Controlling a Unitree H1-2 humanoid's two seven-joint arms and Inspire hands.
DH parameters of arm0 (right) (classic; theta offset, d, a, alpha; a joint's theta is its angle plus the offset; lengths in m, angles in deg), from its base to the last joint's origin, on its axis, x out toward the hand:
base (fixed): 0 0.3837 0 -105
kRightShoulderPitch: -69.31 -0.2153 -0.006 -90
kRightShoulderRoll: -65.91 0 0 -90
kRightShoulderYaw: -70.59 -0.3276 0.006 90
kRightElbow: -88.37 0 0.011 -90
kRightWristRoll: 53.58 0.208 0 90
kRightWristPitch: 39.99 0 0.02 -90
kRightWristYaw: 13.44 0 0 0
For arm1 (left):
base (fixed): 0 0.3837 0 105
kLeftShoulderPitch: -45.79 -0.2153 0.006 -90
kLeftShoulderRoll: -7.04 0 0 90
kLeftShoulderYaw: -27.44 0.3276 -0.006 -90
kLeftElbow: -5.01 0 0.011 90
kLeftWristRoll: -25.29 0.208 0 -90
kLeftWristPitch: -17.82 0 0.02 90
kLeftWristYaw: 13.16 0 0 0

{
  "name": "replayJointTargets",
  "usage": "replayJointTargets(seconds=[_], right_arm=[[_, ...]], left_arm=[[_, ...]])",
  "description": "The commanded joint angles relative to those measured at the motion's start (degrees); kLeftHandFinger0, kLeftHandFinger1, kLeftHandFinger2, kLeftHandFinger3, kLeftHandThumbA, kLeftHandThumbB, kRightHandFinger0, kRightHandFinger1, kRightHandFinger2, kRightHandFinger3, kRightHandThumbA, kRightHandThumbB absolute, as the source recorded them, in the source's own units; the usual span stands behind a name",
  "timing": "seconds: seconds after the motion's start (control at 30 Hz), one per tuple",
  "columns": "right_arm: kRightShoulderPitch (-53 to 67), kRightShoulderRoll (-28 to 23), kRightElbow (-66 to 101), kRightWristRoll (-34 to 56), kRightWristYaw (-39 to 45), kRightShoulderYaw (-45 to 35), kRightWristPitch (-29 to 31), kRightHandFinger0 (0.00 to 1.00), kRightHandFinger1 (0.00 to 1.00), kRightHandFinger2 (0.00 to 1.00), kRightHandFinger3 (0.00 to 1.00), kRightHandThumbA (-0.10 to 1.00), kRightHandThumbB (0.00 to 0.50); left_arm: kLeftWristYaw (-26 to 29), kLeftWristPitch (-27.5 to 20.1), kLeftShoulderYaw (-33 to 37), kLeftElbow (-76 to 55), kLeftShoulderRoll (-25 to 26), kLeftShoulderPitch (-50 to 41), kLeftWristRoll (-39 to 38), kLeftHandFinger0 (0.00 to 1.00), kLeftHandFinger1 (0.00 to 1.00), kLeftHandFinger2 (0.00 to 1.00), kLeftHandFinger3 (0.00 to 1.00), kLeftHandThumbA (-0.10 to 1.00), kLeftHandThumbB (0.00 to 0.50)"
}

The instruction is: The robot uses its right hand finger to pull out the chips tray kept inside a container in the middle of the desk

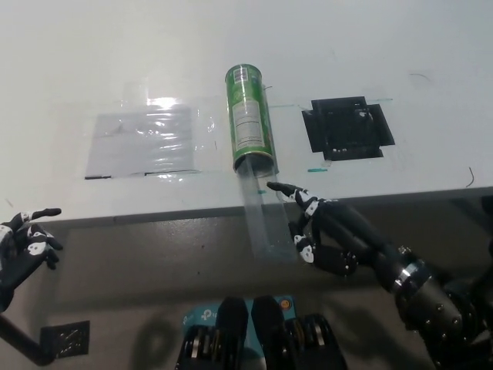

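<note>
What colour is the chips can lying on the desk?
Green, with a white label, seen in the head view: the chips can.

We saw a green cylindrical container (249,117) lying on its side in the middle of the white desk (385,46), its white label facing up and its open mouth turned toward the near edge. A clear plastic chips tray (262,212) stuck out of that mouth, drawn most of the way out and reaching past the desk's near edge.
</note>
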Motion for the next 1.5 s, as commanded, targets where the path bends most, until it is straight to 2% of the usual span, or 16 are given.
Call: replayJointTargets(seconds=[0.0, 0.13, 0.27, 0.43, 0.47, 0.57, 0.6, 0.63, 0.67, 0.77, 0.8, 0.87, 1.03, 1.2, 1.3, 1.47], right_arm=[[-0.1, -1.0, 4.0, 2.3, 0.0, -2.0, 0.4, 0.24, 0.35, 1.00, 1.00, -0.10, 0.344], [2.8, -3.5, 9.0, 7.6, 2.3, -5.4, -2.4, 0.22, 0.32, 1.00, 1.00, -0.10, 0.307], [5.3, -6.0, 12.3, 11.1, 1.7, -10.7, -3.6, 0.29, 0.34, 1.00, 1.00, -0.10, 0.291], [8.3, -5.3, 15.4, 13.3, -4.0, -22.6, -7.8, 0.07, 0.20, 1.00, 1.00, -0.10, 0.309], [9.0, -4.9, 14.4, 13.3, -5.6, -24.4, -5.9, 0.06, 0.19, 1.00, 1.00, -0.10, 0.307], [10.5, -3.7, 13.1, 12.3, -7.7, -27.6, -5.3, 0.13, 0.22, 1.00, 1.00, -0.10, 0.302], [11.9, -2.8, 10.9, 13.6, -9.4, -29.8, -4.0, 0.29, 0.23, 1.00, 1.00, -0.10, 0.299], [12.4, -1.9, 9.9, 15.3, -9.7, -31.2, -4.2, 0.20, 0.23, 1.00, 1.00, -0.10, 0.298], [13.0, -1.2, 9.0, 15.2, -10.4, -32.0, -4.3, 0.24, 0.25, 1.00, 1.00, -0.10, 0.302], [14.4, 0.1, 5.7, 14.6, -12.0, -33.3, -2.9, 0.44, 0.34, 0.95, 0.98, -0.10, 0.268], [14.5, 0.5, 3.6, 14.8, -12.8, -33.6, -0.4, 0.40, 0.40, 0.93, 0.95, -0.10, 0.268], [14.5, 1.4, 0.7, 16.0, -14.1, -34.6, 1.1, 0.31, 0.34, 0.80, 0.83, -0.10, 0.287], [13.2, 4.7, -3.8, 19.6, -16.2, -37.4, -0.2, 0.29, 0.35, 0.59, 0.61, -0.10, 0.265], [12.2, 7.1, -6.4, 22.0, -17.1, -38.3, -1.8, 0.08, 0.17, 0.37, 0.35, -0.10, 0.263], [11.5, 7.4, -7.1, 21.8, -18.1, -38.3, -2.7, 0.05, 0.12, 0.29, 0.26, -0.10, 0.272], [11.5, 6.8, -7.9, 21.1, -19.3, -37.9, -2.4, 0.08, 0.15, 0.33, 0.27, -0.10, 0.258]], left_arm=[[0.1, -0.9, -0.5, -2.0, 1.1, 0.0, -0.2, 0.28, 0.27, 0.31, 0.63, -0.09, 0.093], [0.1, -0.8, -0.8, -1.8, 1.0, -0.1, -0.7, 0.28, 0.28, 0.31, 0.62, -0.08, 0.102], [-0.1, -1.3, -0.8, -1.8, 1.1, -0.5, -0.5, 0.26, 0.26, 0.29, 0.63, -0.10, 0.090], [-0.2, -2.0, -0.8, -0.7, 1.2, -0.3, -0.5, 0.27, 0.28, 0.32, 0.63, -0.07, 0.100], [-0.3, -2.1, -0.9, -0.5, 1.3, -0.5, -0.5, 0.27, 0.28, 0.32, 0.62, -0.07, 0.102], [0.0, -1.6, -0.7, -1.3, 1.1, -0.9, -0.3, 0.28, 0.29, 0.32, 0.64, -0.09, 0.089], [-0.1, -1.8, -0.7, -0.9, 1.2, -0.8, -0.2, 0.27, 0.28, 0.32, 0.63, -0.10, 0.090], [0.1, -1.9, -0.6, -0.7, 1.3, -0.8, 0.2, 0.27, 0.28, 0.32, 0.63, -0.09, 0.096], [0.1, -1.9, -0.5, -0.6, 1.2, -0.8, 0.2, 0.28, 0.29, 0.33, 0.64, -0.08, 0.093], [0.2, -2.0, -0.5, -0.6, 1.2, -0.8, 0.4, 0.29, 0.29, 0.33, 0.64, -0.06, 0.102], [0.5, -1.8, -0.5, -0.7, 1.2, -0.9, 0.7, 0.29, 0.29, 0.32, 0.64, -0.06, 0.103], [0.3, -2.1, -0.3, -0.6, 0.9, -1.0, 0.6, 0.30, 0.30, 0.34, 0.65, -0.06, 0.099], [0.5, -1.8, -0.4, -0.5, 0.7, -0.8, 0.5, 0.29, 0.30, 0.33, 0.65, -0.06, 0.095], [0.8, -2.2, -0.5, -0.5, 0.2, -1.0, 0.7, 0.29, 0.30, 0.34, 0.65, -0.06, 0.097], [0.8, -2.2, -0.7, -0.7, 0.1, -1.0, 0.6, 0.28, 0.29, 0.33, 0.65, -0.06, 0.096], [0.7, -2.3, -0.6, -0.7, 0.0, -1.1, 0.7, 0.30, 0.30, 0.34, 0.67, -0.08, 0.087]])
